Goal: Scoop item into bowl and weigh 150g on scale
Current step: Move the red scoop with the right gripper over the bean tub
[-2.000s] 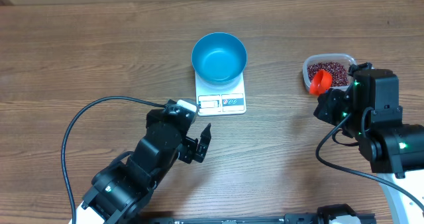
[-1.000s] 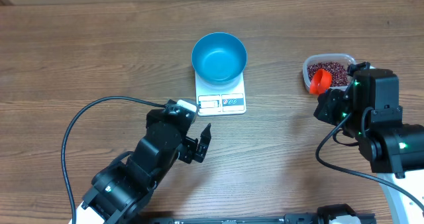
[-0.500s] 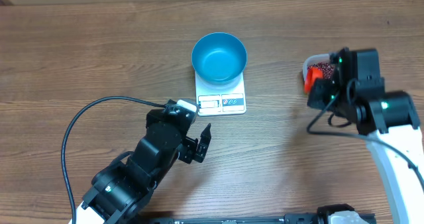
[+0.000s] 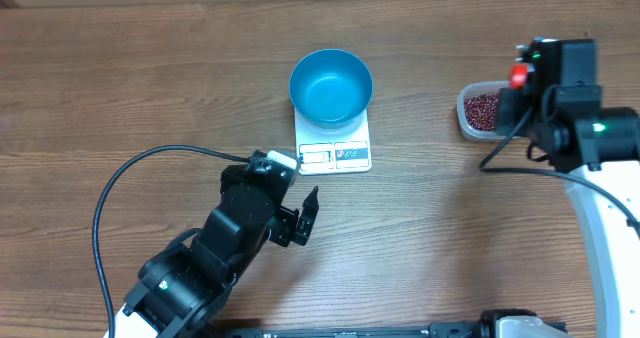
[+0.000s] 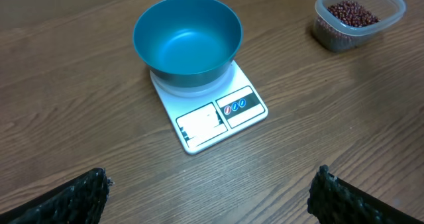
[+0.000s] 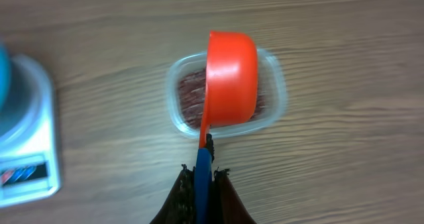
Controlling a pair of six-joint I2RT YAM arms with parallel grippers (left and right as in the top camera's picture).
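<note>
The blue bowl (image 4: 331, 85) (image 5: 187, 38) stands empty on the white scale (image 4: 334, 154) (image 5: 222, 114). The item, small red-brown beans (image 4: 482, 108) (image 5: 351, 13) (image 6: 191, 95), lies in a clear tub (image 6: 173, 111) at the right. My right gripper (image 6: 204, 174) is shut on the blue handle of an orange scoop (image 6: 232, 75) (image 4: 518, 75), whose cup hangs over the tub and hides its middle. I cannot see inside the scoop. My left gripper (image 4: 306, 218) (image 5: 211, 184) stands open over bare table, on the near side of the scale, holding nothing.
A black cable (image 4: 130, 173) loops over the table left of the left arm. The right arm (image 4: 578, 128) reaches over the table's right side beside the tub. Wood table (image 4: 150, 68) stretches left of the scale.
The right arm has swung toward the far side of the table, carrying the scoop from the tub's left rim to above the tub. The left arm has not moved.
</note>
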